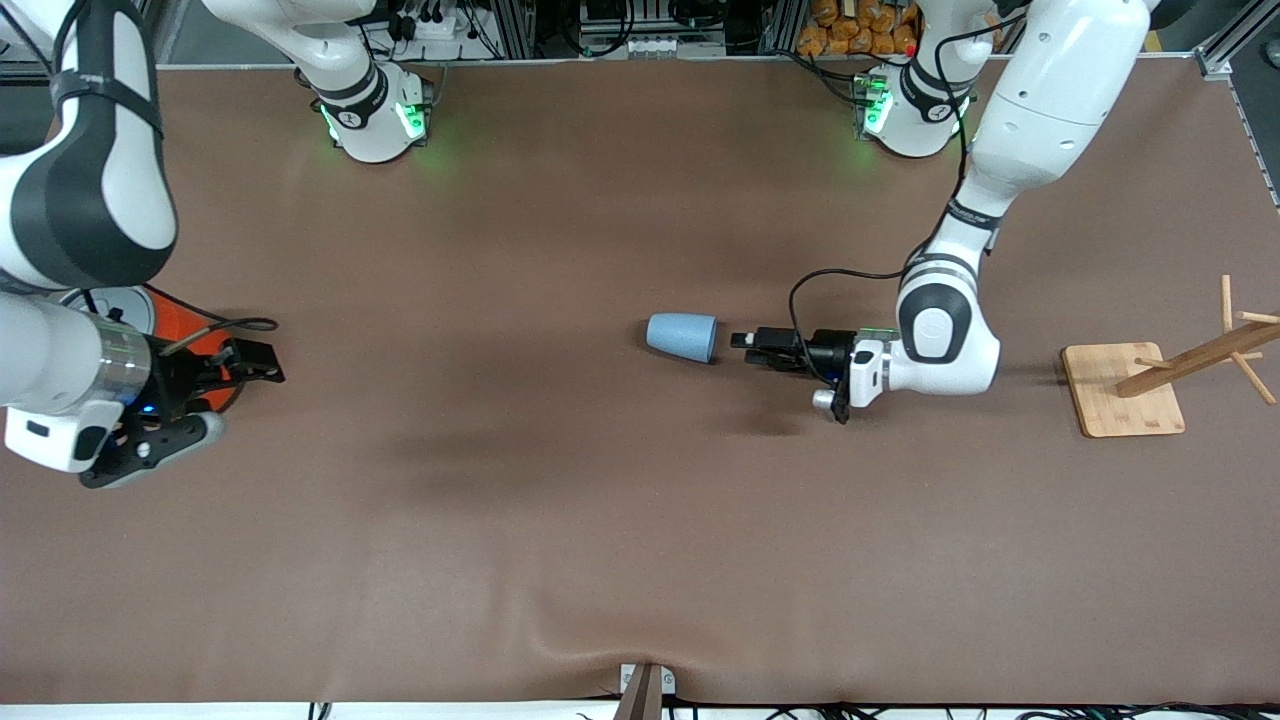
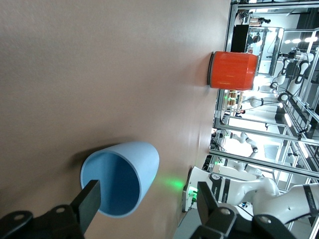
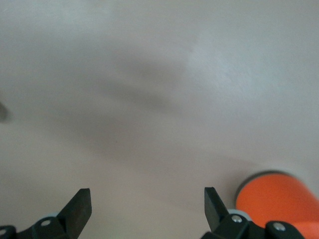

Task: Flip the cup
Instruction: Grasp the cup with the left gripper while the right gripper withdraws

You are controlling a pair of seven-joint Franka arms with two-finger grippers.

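Blue cup (image 1: 681,336) lies sideways, mouth facing the open left claw (image 1: 742,343).

A brown mat (image 1: 560,520) covered the whole table, slightly rippled at the edge nearest the front camera. Along the edge by the bases ran aluminium framing (image 1: 520,25) with cables and a power strip (image 1: 655,45). In the left wrist view, bright lab racks (image 2: 264,134) stood under ceiling lights.
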